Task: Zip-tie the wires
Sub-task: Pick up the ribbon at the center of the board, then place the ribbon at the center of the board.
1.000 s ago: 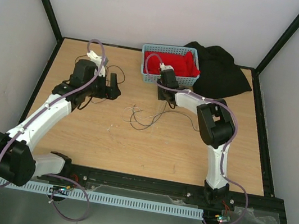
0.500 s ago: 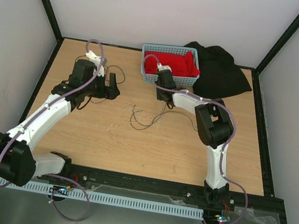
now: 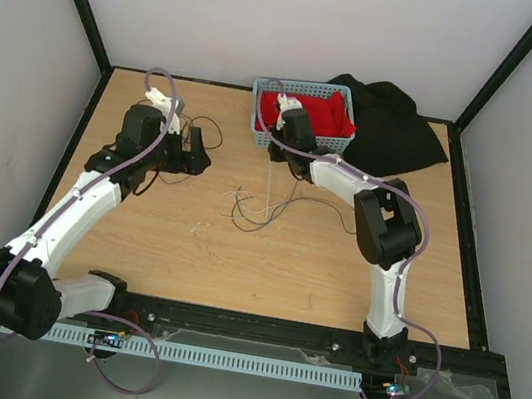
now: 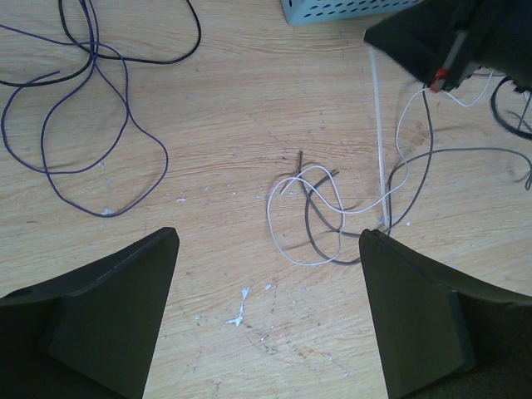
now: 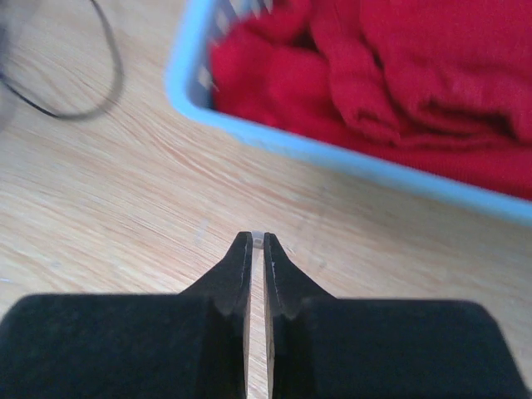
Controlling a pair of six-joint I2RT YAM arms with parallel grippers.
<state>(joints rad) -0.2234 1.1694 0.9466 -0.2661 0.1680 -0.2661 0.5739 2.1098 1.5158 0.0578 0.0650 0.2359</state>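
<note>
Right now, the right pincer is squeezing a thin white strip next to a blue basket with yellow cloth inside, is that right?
Not quite. The cloth in the blue basket is red, not yellow; the right wrist view shows it. The rest holds: the right pincer is squeezing a thin white strip next to that basket.

Centre frame: wires (image 3: 254, 213) in loose tangle on wooden table (image 3: 235, 266). Above them, right gripper (image 3: 276, 151) by blue basket (image 3: 327, 145); pale strip (image 3: 269, 180) hangs from it. Left gripper (image 3: 200, 152) upper left. Black cloth (image 3: 394, 129) upper right.
</note>
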